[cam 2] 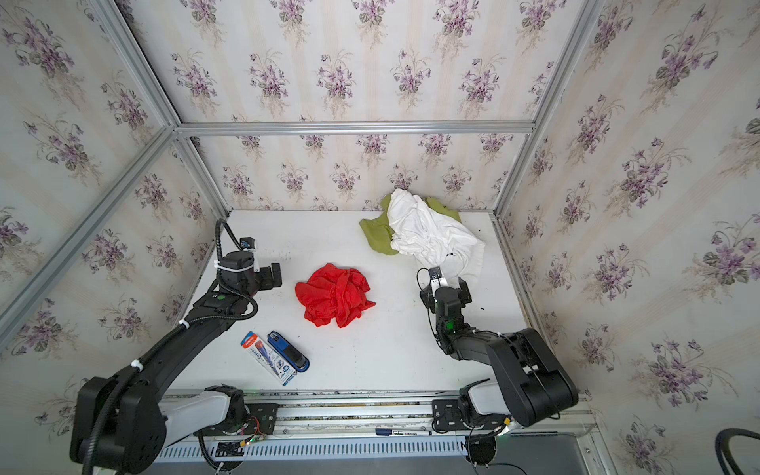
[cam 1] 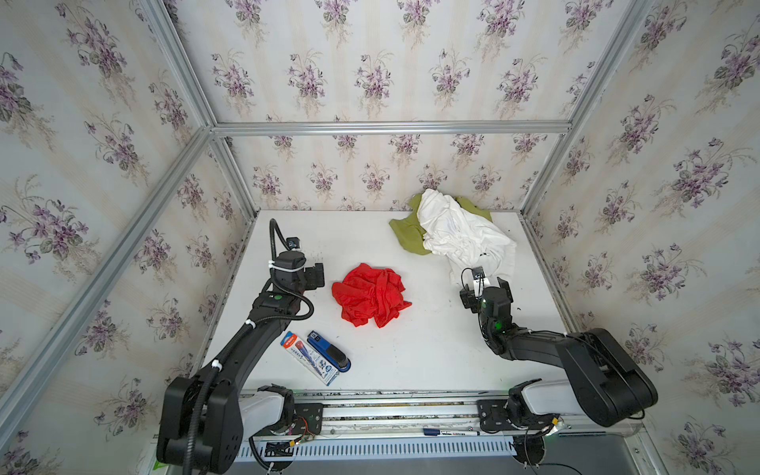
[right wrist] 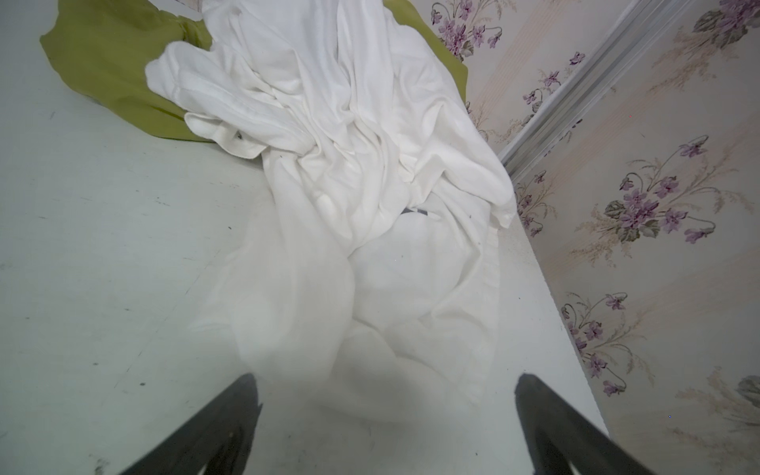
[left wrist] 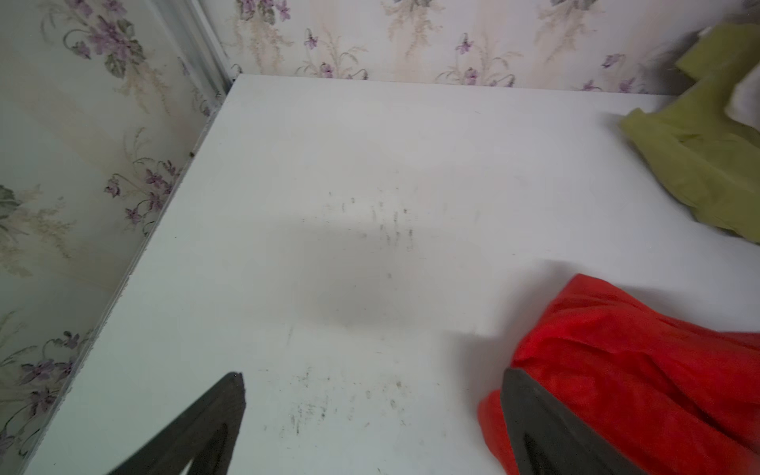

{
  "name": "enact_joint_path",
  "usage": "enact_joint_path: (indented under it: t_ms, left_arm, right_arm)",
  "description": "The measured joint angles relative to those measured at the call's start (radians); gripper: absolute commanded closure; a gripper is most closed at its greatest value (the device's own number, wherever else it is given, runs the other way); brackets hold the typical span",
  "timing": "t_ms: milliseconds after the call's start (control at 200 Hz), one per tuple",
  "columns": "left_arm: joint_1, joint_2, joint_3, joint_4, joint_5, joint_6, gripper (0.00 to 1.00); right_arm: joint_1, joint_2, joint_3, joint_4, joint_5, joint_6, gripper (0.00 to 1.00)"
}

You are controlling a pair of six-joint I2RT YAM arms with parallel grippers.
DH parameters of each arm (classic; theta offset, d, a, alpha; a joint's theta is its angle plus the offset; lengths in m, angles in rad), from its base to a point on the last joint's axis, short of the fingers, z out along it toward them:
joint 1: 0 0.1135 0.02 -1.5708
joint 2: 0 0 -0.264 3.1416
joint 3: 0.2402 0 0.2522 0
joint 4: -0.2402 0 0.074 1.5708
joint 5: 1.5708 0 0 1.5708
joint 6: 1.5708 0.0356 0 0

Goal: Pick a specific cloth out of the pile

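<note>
One crumpled red cloth point(cam 1: 372, 294) lies apart from the pile point(cam 1: 456, 234); left hand point(left wrist: 372, 375) and right hand point(right wrist: 387, 376) gape empty.

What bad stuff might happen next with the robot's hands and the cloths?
The open left hand has a finger right beside the red cloth; moving off might snag and drag it. The open right hand sits at the edge of the white cloth and might catch the wrong one.
</note>
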Motion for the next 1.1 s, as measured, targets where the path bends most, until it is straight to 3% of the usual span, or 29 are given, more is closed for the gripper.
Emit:
enact_joint_path:
  t_ms: [165,365,555,800,959,1099]
  left_arm:
    - [0.093,0.09,-0.04,0.112,0.042,-0.009,0.01]
    - [0.159,0.101,-0.172,0.31,0.118,-0.011,0.01]
    - [0.184,0.088,-0.29,0.53,0.285,0.04,0.01]
    - [0.193,0.117,-0.28,0.634,0.414,0.081,0.01]
    - [0.186,0.12,-0.278,0.643,0.429,0.091,0.01]
    - [0.176,0.101,-0.314,0.679,0.428,0.098,0.01]
  right_arm:
    - [-0.042,0.025,0.011,0.105,-0.037,0.026,0.02]
    - [-0.083,0.1,0.004,0.188,-0.085,0.069,0.03]
    - [-0.133,0.184,-0.028,0.308,-0.13,0.119,0.02]
    - [-0.16,0.169,0.027,0.249,-0.177,0.147,0.0]
    - [-0.233,0.158,0.092,0.159,-0.268,0.192,0.0]
    - [-0.236,0.158,0.097,0.108,-0.32,0.203,0.0]
